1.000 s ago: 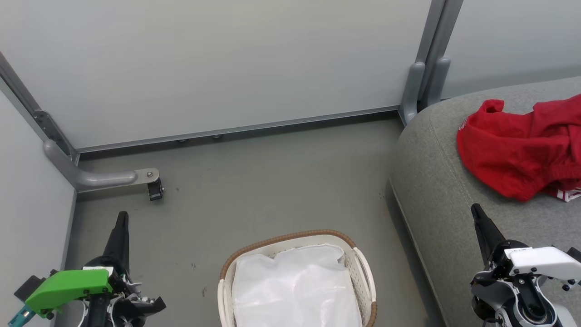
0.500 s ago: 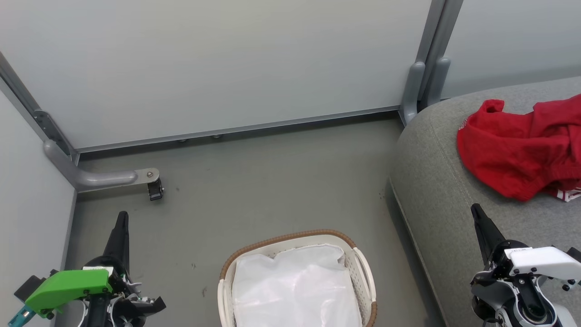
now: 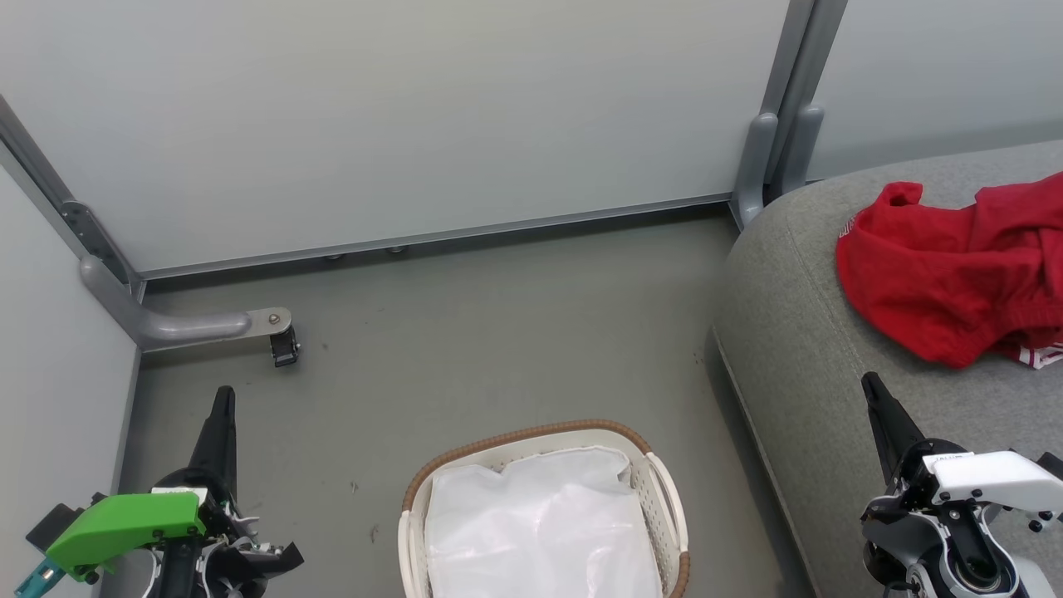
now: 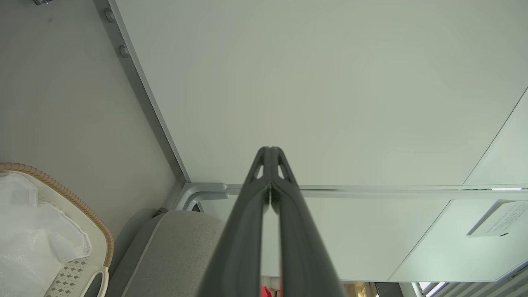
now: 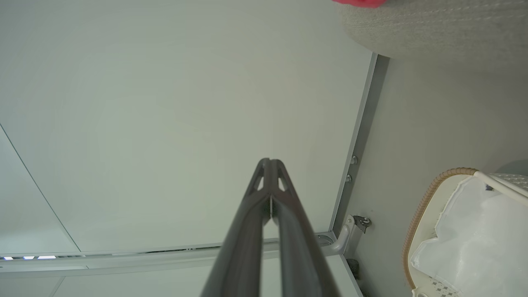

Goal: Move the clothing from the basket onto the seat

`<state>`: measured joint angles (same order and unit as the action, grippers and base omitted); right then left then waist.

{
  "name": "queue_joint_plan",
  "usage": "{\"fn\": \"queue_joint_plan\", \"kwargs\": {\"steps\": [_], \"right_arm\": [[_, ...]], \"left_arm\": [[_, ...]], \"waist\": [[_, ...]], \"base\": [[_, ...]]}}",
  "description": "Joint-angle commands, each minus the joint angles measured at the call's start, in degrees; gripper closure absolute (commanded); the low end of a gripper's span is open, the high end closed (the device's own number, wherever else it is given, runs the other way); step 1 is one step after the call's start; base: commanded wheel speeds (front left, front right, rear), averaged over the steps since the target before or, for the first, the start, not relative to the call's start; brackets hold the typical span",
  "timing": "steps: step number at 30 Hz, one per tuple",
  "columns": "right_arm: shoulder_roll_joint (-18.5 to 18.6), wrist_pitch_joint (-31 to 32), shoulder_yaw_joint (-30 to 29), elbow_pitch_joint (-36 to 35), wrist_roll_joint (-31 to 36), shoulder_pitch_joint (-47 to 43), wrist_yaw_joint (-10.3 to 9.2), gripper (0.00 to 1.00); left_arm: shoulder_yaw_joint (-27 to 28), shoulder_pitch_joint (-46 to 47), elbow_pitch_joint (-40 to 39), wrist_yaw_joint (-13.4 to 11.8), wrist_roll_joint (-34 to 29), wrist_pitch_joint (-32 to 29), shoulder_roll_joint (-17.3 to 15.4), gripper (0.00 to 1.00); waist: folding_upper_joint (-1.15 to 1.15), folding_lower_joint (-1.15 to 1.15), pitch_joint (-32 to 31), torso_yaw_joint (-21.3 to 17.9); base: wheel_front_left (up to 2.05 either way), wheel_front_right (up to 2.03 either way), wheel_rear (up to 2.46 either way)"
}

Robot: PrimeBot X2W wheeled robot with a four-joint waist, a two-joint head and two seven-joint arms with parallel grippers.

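Altogether, one red jersey (image 3: 955,274) on one grey seat cushion (image 3: 797,357), one lined basket (image 3: 531,433), left gripper (image 3: 222,394) and right gripper (image 3: 869,382) pinched together, empty.

No readable text, wall notice (image 4: 493,218) illegible

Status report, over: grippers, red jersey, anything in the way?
Left gripper and right gripper shut, empty. Bright red jersey lies on grey fabric seat. White perforated plastic basket holds white liner sheet. Nothing obstructing.

Light was soft and even, bright all round. A thin shadow lay on the floor (image 3: 498,349) along the seat (image 3: 797,349). The liner (image 3: 540,531) glared nearly featureless white. Wrist views slightly bowed the wall panel (image 4: 330,82) edges.
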<state>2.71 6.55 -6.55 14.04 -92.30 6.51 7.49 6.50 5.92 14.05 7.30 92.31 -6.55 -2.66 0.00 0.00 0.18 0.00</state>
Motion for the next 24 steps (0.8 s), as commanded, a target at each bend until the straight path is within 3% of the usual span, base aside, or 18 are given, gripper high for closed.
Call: {"fn": "queue_joint_plan", "kwargs": {"steps": [1,24], "right_arm": [[0.31,0.18,-0.11,-0.18,-0.21,-0.6,0.0,1.0],[0.32,0.17,-0.1,-0.18,-0.21,-0.6,0.0,1.0]], "left_arm": [[0.14,0.64,-0.1,0.38,0.18,-0.18,-0.4,1.0],[0.13,0.64,-0.1,0.38,0.19,-0.17,-0.4,1.0]], "waist": [[0.0,0.0,0.0,0.0],[0.0,0.0,0.0,0.0]], "base": [[0.0,0.0,0.0],[0.0,0.0,0.0]]}}
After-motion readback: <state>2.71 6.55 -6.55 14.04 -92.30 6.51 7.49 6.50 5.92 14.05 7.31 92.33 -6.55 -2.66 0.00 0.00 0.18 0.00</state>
